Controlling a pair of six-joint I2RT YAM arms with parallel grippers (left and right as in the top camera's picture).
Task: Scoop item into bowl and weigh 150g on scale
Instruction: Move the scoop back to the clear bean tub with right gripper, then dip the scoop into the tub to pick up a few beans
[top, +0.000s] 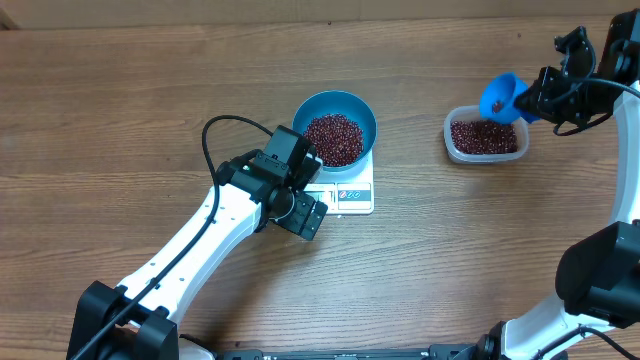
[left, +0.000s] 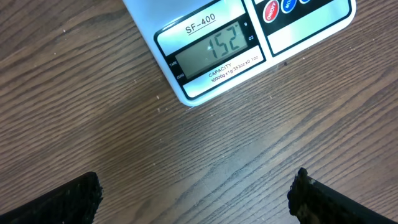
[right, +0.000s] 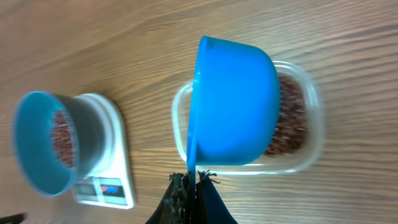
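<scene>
- Bowl (top: 365, 112) sits on the scale (top: 350, 195), centre of the overhead frame, with a maroon heap of beans (top: 334, 138) inside.
- Display (left: 214, 53) reads 152, a touch above target by my reading. If you try to trim it, one scoop out will likely swing it well under; tiny beans come away in clumps.
- Left hand (left: 199, 202) is released, jaws spread wide, empty, low over the counter (top: 120, 120) just in front of the scale's lower left corner. A careless lift or swing there could clip the scale or bowl, jolt the reading, or slide the bowl off centre.
- Right hand (right: 191, 186) is clenched on the handle of the scoop (top: 498, 95), upper right of the overhead frame, tipped above the tub (top: 449, 138) of spare beans.
- A few beans are still in the scoop. Carrying it across could scatter them on the counter.
- The scoop hangs near the tub's far rim; a steep tip could drop beans outside.
</scene>
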